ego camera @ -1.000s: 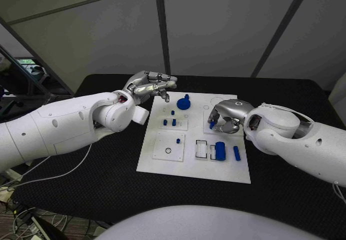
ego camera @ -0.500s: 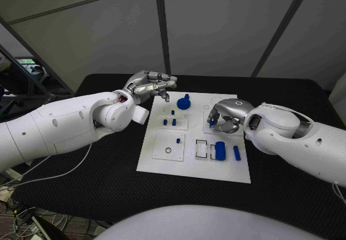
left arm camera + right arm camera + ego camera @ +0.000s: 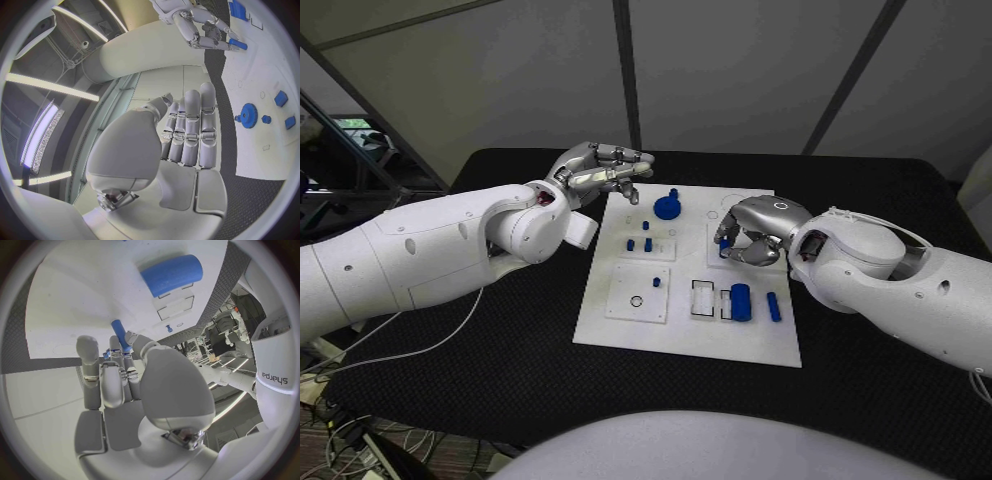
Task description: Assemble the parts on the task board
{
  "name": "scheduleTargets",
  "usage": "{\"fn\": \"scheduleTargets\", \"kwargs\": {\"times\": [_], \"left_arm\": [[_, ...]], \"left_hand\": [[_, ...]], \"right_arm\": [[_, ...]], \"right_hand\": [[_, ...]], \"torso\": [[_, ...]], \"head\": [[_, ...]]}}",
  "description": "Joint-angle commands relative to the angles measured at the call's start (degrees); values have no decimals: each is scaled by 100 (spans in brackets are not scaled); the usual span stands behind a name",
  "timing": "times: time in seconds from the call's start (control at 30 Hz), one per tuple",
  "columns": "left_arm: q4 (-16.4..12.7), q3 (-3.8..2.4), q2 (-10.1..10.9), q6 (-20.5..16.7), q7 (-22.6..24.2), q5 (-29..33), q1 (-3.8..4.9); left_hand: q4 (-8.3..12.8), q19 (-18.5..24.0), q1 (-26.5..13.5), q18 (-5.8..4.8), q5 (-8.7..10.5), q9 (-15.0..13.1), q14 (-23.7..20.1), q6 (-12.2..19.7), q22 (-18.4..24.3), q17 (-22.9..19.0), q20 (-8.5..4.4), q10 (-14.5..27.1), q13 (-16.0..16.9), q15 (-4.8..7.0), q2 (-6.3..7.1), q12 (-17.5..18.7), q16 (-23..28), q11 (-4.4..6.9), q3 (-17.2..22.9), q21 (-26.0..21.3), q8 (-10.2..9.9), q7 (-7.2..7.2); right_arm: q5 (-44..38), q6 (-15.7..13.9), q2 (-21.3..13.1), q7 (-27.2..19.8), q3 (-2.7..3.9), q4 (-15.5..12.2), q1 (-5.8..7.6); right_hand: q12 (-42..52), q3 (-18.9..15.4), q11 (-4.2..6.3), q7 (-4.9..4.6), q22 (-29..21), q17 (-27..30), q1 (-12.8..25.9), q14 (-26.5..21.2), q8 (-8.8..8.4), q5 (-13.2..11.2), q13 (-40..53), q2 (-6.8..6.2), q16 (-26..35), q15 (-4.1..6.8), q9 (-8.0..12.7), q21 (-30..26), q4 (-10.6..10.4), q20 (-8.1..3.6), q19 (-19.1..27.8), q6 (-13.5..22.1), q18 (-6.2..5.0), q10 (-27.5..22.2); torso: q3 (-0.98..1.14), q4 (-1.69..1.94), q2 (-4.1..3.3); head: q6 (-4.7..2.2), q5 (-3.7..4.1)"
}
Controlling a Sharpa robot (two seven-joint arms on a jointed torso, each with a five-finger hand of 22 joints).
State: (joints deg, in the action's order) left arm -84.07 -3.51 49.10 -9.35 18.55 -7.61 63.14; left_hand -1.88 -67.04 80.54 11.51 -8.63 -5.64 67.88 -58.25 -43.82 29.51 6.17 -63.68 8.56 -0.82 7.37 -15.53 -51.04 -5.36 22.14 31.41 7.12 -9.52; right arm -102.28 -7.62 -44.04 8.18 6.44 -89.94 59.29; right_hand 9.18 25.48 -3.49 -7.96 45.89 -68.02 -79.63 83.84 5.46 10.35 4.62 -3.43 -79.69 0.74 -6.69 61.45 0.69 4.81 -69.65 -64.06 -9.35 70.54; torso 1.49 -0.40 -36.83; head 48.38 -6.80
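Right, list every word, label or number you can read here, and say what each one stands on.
"sharpa": dark letters on the white casing of the right arm, seen in the right wrist view, turned upside down.
The task board carries no readable text in the head view; any markings on it are too small to tell.

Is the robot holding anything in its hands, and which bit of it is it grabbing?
The right hand holds a small blue peg by its lower end, pinched in its fingers. The left hand holds nothing.
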Motion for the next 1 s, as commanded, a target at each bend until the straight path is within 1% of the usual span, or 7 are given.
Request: {"fn": "scheduleTargets", "kwargs": {"times": [0.03, 0.37, 0.5, 0.7, 0.77, 0.9, 1.0], "left_arm": [[5, -3, 0, 61, 1, -14, 8], [14, -2, 7, 65, -7, -14, 5], [18, -1, 7, 66, -7, -14, 4], [36, 0, 2, 64, 0, -14, 3], [46, 0, -5, 63, 4, -14, 3], [69, 0, -24, 68, 15, -14, 4], [98, -1, -36, 61, 28, -14, 5]], "left_hand": [[31, -7, 64, -104, 5, 9, -57, 7, 3, -9, 15, 46, 8, -2, -21, -24, -18, -7, 9, -22, -11, -8], [42, -8, 78, -104, 4, 10, -60, 8, 1, -10, 13, 48, 9, -1, -27, -27, -20, -7, 13, -22, -10, -9], [43, -8, 80, -104, 4, 10, -60, 7, 0, -10, 13, 48, 9, -1, -28, -27, -20, -7, 14, -22, -10, -9], [43, -8, 80, -104, 4, 10, -60, 7, 0, -10, 13, 48, 9, -1, -28, -27, -20, -7, 14, -22, -10, -9], [43, -8, 80, -104, 4, 10, -60, 7, 0, -10, 13, 48, 9, -1, -28, -27, -20, -7, 14, -22, -10, -9], [43, -8, 80, -104, 4, 10, -60, 7, 0, -10, 13, 48, 9, -1, -28, -27, -20, -7, 14, -22, -10, -9], [44, -8, 81, -104, 5, 10, -61, 7, 0, -10, 13, 48, 9, -1, -28, -28, -21, -8, 13, -22, -10, -9]], "right_arm": [[41, -317, -35, -69, 11, -91, 16], [202, -571, -317, -126, 34, -695, 24], [298, -724, -368, -184, 185, -970, 30], [560, -830, -212, -321, 266, -1200, 32], [609, -825, -91, -358, 271, -1182, 31], [668, -816, 226, -453, 238, -1093, 16], [687, -802, 422, -518, 146, -1008, -16]], "right_hand": [[-32, 23, -5, 21, 12, -7, -154, 257, 17, 4, 12, 90, -32, 39, -59, 44, 39, -3, -49, -77, 116, 32], [-53, 36, -11, 13, 22, -9, -165, 256, 16, 11, 11, 75, -34, 36, -65, 53, 62, -3, -50, -85, 118, 36], [-62, 40, -13, 8, 37, -19, -168, 257, 15, 16, 11, 62, -40, 35, -67, 64, 73, -3, -54, -87, 121, 40], [-64, 40, -14, 7, 45, -23, -168, 257, 15, 16, 12, 60, -42, 34, -67, 70, 74, -3, -58, -88, 122, 41], [-67, 40, -16, 5, 44, -23, -166, 257, 15, 19, 12, 57, -42, 34, -68, 70, 75, -2, -57, -89, 122, 42], [-69, 40, -17, 4, 37, -8, -164, 255, 14, 20, 12, 55, -35, 33, -68, 66, 75, -2, -54, -89, 121, 43], [-73, 39, -19, 2, 37, -9, -162, 254, 12, 23, 12, 50, -36, 32, -69, 66, 77, -1, -53, -87, 121, 43]], "torso": [[0, -1, 3], [-5, -2, 9], [-5, 7, 3], [-12, 10, 1], [-10, 5, -3], [-2, 28, -10], [-4, 20, -1]], "head": [[-14, 13], [-37, 16], [-54, 17], [-61, -40], [-53, -77], [-24, -143], [4, -218]]}}
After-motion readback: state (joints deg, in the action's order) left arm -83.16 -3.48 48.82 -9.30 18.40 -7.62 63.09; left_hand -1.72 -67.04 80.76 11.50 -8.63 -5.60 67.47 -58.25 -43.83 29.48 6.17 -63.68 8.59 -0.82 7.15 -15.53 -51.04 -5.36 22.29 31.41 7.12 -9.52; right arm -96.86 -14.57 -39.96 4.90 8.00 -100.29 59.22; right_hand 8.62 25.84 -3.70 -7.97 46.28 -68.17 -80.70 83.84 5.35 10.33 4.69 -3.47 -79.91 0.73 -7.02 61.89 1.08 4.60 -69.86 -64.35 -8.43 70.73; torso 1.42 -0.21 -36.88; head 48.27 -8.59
